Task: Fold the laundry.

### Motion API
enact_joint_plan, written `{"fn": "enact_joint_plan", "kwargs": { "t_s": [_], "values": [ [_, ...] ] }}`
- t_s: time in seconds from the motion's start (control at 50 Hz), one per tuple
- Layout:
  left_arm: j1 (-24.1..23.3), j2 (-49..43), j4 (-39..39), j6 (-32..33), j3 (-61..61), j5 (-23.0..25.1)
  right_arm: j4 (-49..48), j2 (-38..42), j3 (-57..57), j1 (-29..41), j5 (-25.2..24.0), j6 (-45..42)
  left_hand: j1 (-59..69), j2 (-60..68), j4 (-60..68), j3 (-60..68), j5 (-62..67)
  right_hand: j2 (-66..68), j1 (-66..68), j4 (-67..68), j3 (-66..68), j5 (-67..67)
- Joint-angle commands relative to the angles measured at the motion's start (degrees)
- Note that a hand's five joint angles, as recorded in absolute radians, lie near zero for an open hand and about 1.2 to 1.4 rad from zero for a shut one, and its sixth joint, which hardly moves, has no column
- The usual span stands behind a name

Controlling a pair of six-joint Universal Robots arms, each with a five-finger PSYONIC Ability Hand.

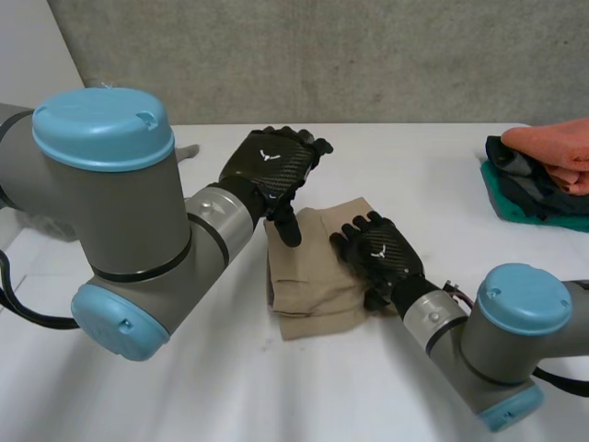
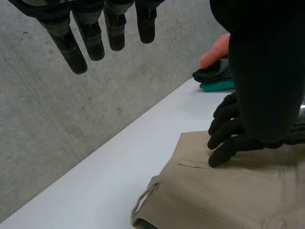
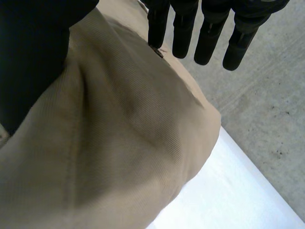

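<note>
A folded tan garment [image 1: 308, 281] lies in the middle of the white table [image 1: 184, 387]. My left hand [image 1: 271, 164] hovers over its far left corner, fingers straight and spread, thumb pointing down towards the cloth. In the left wrist view the left hand's fingers [image 2: 90, 33] hang straight above the table, holding nothing, with the tan garment [image 2: 228, 195] under its palm. My right hand [image 1: 382, 250] rests palm down on the garment's right edge. Its fingers [image 3: 209, 28] lie straight over the tan garment [image 3: 119, 143]. The right hand [image 2: 228, 131] also touches the cloth in the left wrist view.
A pile of orange, dark and teal clothes [image 1: 543, 170] sits at the table's far right edge, also seen as the pile [image 2: 217, 67] beyond the right hand. A bit of grey cloth [image 1: 189, 150] shows behind my left arm. A concrete wall backs the table.
</note>
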Motion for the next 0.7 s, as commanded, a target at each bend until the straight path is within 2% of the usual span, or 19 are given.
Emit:
{"fn": "enact_joint_plan", "kwargs": {
  "t_s": [0.02,0.08,0.18,0.24,0.38,0.54,0.64,0.7],
  "values": [
    [0.05,0.00,-0.03,0.00,-0.52,0.00,0.48,2.92,-4.68,0.88,0.09,0.44,1.03,-0.88,-0.61,-0.62,-1.86,35.49,34.41,34.16,34.08,36.79],
    [0.05,0.00,0.06,0.00,-0.70,0.00,0.31,2.93,-5.91,0.89,0.35,0.53,0.87,-1.05,-0.78,-0.79,-2.02,59.95,58.88,58.62,58.54,61.25],
    [0.13,0.17,0.06,0.00,-0.43,0.00,0.57,1.52,-11.61,0.36,4.65,3.16,0.70,-1.22,-0.95,-0.96,-2.19,60.01,58.93,58.68,58.59,61.31],
    [0.05,0.44,0.06,0.00,0.27,0.00,1.36,0.20,-14.96,-0.17,5.36,4.83,0.70,-1.22,-0.95,-0.96,-2.19,60.01,58.93,58.68,58.59,61.31],
    [-0.57,0.88,1.20,0.00,2.12,0.18,5.58,-2.52,-25.94,-7.19,1.94,8.70,0.87,-1.05,-0.78,-0.79,-2.02,60.01,58.93,58.68,58.59,61.31],
    [-2.24,0.88,1.29,-0.26,3.26,0.27,6.37,-2.18,-37.55,-18.88,0.18,16.34,0.70,-1.22,-0.95,-0.96,-2.19,60.01,58.93,58.68,58.59,61.31],
    [-3.21,0.88,1.37,-0.35,3.35,0.36,5.93,3.70,-46.76,-27.66,-4.55,21.96,0.70,-1.22,-0.95,-0.96,-2.19,60.01,58.93,58.68,58.59,61.31],
    [-3.82,0.88,1.46,-0.26,3.35,0.36,5.84,7.04,-50.99,-30.40,-7.02,24.43,0.70,-1.22,-0.95,-0.96,-2.19,60.01,58.93,58.68,58.59,61.31]
  ]
}}
